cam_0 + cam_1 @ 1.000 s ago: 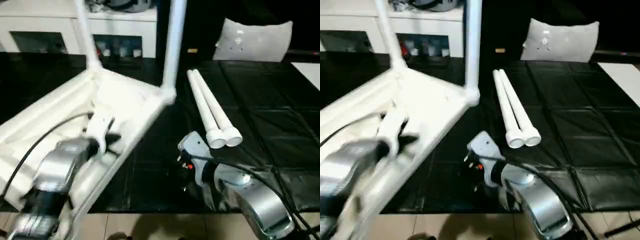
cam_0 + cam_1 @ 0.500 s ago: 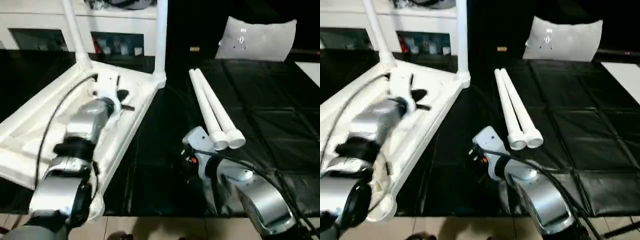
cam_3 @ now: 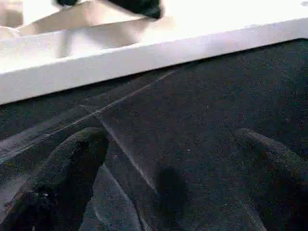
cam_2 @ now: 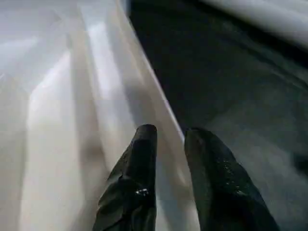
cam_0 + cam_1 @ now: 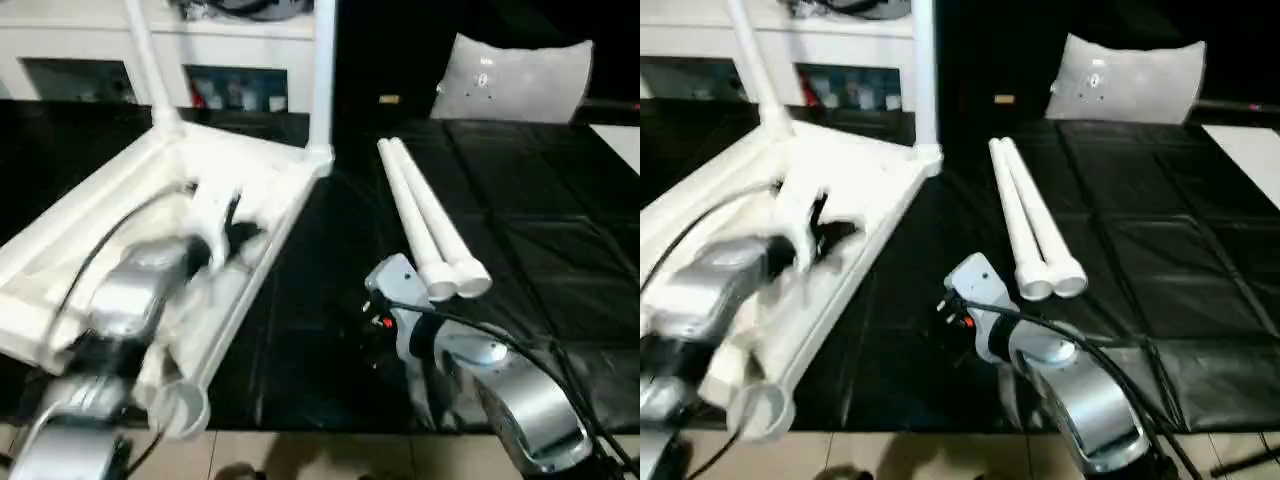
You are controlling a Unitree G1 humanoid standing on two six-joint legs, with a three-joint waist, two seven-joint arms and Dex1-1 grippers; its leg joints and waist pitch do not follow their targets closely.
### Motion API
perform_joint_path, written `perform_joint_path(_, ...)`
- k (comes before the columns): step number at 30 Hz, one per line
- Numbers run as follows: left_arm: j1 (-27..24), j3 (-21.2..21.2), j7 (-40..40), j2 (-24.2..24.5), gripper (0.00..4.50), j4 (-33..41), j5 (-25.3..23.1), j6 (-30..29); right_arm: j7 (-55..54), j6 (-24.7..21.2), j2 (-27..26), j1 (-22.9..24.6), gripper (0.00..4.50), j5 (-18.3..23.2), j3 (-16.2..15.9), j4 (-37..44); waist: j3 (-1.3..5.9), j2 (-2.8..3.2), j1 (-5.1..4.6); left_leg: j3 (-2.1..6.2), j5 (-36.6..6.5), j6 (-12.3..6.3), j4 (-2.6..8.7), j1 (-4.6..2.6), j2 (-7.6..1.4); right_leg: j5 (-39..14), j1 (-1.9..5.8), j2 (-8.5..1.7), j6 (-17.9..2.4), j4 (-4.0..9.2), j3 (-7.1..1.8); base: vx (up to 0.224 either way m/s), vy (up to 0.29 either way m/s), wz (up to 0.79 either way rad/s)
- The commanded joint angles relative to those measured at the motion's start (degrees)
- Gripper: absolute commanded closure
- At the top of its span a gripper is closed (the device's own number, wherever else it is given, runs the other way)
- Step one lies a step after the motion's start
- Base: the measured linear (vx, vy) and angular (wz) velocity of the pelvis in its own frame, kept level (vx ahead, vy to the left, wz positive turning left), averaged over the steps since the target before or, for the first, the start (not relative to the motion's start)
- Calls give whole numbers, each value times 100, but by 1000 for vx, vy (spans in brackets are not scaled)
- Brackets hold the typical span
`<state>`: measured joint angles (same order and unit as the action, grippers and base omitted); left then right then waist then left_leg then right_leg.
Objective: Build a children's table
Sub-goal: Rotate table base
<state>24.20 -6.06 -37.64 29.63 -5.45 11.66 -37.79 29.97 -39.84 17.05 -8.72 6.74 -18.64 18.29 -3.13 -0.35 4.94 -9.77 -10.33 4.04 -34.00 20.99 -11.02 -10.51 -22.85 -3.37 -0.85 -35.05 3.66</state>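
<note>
Two legs [image 5: 322, 70] are already seated and stand upright in the far corner sockets of the table top [image 5: 262, 172]. The top lies ribbed side up on the left part of the black mat [image 5: 520, 200], which looks deliberate: it leaves the sockets facing up so the legs can drop in. Its near corner socket [image 5: 180, 408] is empty and overhangs the mat's near edge. The other two loose legs [image 5: 425, 215] lie side by side and touching near the mat's middle, wide ends toward the robot, probably staged for the right arm. The left tool [image 4: 168, 139] is over the top's right-hand long rim, about halfway along. Its fingers [image 4: 144, 144] are a narrow gap apart and nothing is visibly clamped, so I read it as released; whether it touches the rim I can't tell. The right tool [image 3: 173, 139] is spread wide and empty, low over bare mat. It sits between the top's rim and the loose legs, whose wide ends are just beside it on its far right. My guess at the next step is that the left arm turns and shifts the top on the mat. The risk is the round legs rolling, and the top's near corner is unsupported.
</note>
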Motion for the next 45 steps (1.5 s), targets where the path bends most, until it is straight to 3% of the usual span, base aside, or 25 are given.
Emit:
perform_joint_path(1, -304, -216, -309, 386, 299, 872, 96, -568, 55, -16, 63, 25, 0, 64, 13, 133, 322, 112, -32, 112, -1710, 285, 462, -110, -232, -1784, 225, -431, -784, 436, -307, 0, 0, 0)
perform_joint_path(4, -620, -262, -358, 660, 299, 1306, 57, -876, 62, -8, 82, 31, 0, 74, 7, 138, 296, 115, -41, 92, -1768, 274, 461, -114, -203, -1964, 192, -403, -731, 472, -312, 0, 0, 0)
perform_joint_path(5, -692, -267, -326, 695, 320, 1340, -2, -897, 65, -5, 85, 33, 0, 77, 1, 138, 289, 127, -32, 86, -1849, 282, 450, -142, -193, -2100, 166, -396, -691, 502, -310, 0, 0, 0)
perform_joint_path(11, -928, -443, -396, 947, 368, 1730, -7, -1147, 78, 2, 93, 46, 0, 69, -18, 152, 287, 109, -53, 121, -1945, 283, 471, -114, -182, -2463, 180, -405, -488, 534, -294, 0, 0, 0)
perform_joint_path(12, -958, -654, -489, 1130, 373, 1810, -137, -1163, 89, 14, 100, 42, 0, 56, -24, 146, 287, 122, -53, 115, -1957, 273, 457, -131, -173, -2484, 157, -400, -474, 552, -298, 0, 0, 0)
perform_joint_path(15, -962, -773, -425, 1220, 392, 1789, -337, -1177, 82, 28, 115, 30, 0, 58, -27, 140, 297, 109, -53, 110, -1852, 253, 461, -117, -175, -2320, 166, -384, -473, 531, -305, 0, 0, 0)
perform_joint_path(16, -950, -789, -407, 1233, 404, 1757, -385, -1173, 79, 29, 116, 28, 0, 62, -21, 141, 301, 138, -58, 112, -1821, 267, 463, -109, -175, -2227, 173, -383, -500, 521, -305, 0, 0, 0)
perform_joint_path(20, -935, -782, -386, 1241, 425, 1745, -346, -1267, 71, 41, 127, 31, 0, 51, -21, 144, 323, 143, -57, 107, -1655, 286, 452, -91, -171, -1776, 204, -375, -647, 465, -301, 0, 0, 0)
perform_joint_path(21, -919, -825, -430, 1280, 445, 1758, -321, -1269, 70, 33, 125, 32, 0, 53, -20, 155, 322, 152, -58, 103, -1675, 289, 449, -97, -170, -1759, 201, -374, -666, 469, -302, 0, 0, 0)
perform_joint_path(24, -865, -930, -509, 1280, 445, 1714, -322, -1217, 71, 25, 119, 32, 0, 57, -23, 166, 321, 154, -59, 103, -1688, 285, 448, -104, -169, -1777, 202, -374, -681, 466, -302, 0, 0, 0)
perform_joint_path(30, -495, -1064, -563, 573, 445, 1365, -114, -1181, 182, -66, 164, 55, 0, 161, -30, 262, 321, 153, -8, 88, -1732, 283, 422, -144, -161, -1967, 180, -383, -622, 512, -303, 0, 0, 0)
perform_joint_path(31, -286, -1131, -477, 272, 445, 1071, -141, -1054, 190, -122, 180, 82, 0, 193, -24, 330, 318, 134, -19, 99, -1739, 272, 438, -124, -171, -1979, 203, -397, -633, 507, -308, 0, 0, 0)
perform_joint_path(32, -286, -1131, -477, 272, 445, 1071, -141, -1054, 190, -122, 180, 82, 0, 193, -24, 330, 316, 137, -8, 91, -1749, 261, 434, -124, -164, -2045, 195, -387, -590, 530, -302, 0, 0, 0)
perform_joint_path(36, 379, -1191, -148, -456, 445, -79, -368, -469, 284, -282, 293, 216, 0, 323, 25, 599, 329, 119, -11, 94, -1552, 190, 424, -52, -126, -1973, 257, -378, -456, 568, -295, 0, 0, 0)
perform_joint_path(37, 697, -1138, -35, -759, 445, -660, -441, -148, 422, -379, 356, 319, 0, 520, 117, 816, 347, 136, -2, 106, -1573, 189, 416, -80, -139, -1932, 254, -393, -456, 548, -297, 0, 0, 0)
perform_joint_path(39, 1105, -1079, 126, -1080, 445, -1363, -548, 271, 634, -475, 545, 450, 0, 716, 208, 1095, 354, 91, -2, 100, -1384, 100, 396, -28, -118, -1817, 297, -389, -367, 568, -287, 0, 0, 0)
perform_joint_path(40, 1197, -1078, 163, -1135, 445, -1513, -583, 382, 675, -489, 598, 479, 0, 740, 220, 1149, 387, 125, 32, 113, -1330, 88, 381, -53, -139, -1751, 303, -413, -370, 542, -290, 0, 0, 0)
perform_joint_path(42, 1375, -993, 263, -1263, 445, -1801, -569, 547, 729, -509, 711, 521, 0, 762, 233, 1206, 378, 94, 7, 111, -1225, 69, 383, -7, -132, -1630, 322, -403, -425, 530, -280, 0, 0, 0)
perform_joint_path(43, 1380, -988, 265, -1268, 445, -1807, -567, 554, 731, -509, 717, 523, 0, 761, 234, 1207, 385, 88, 12, 104, -1221, 64, 373, -19, -134, -1622, 317, -407, -449, 531, -280, 0, 0, 0)
perform_joint_path(45, 1484, -912, 284, -1326, 445, -1923, -540, 709, 748, -530, 823, 569, 0, 744, 267, 1253, 387, 124, 1, 105, -1218, 66, 365, -21, -139, -1600, 311, -412, -541, 526, -280, 0, 0, 0)
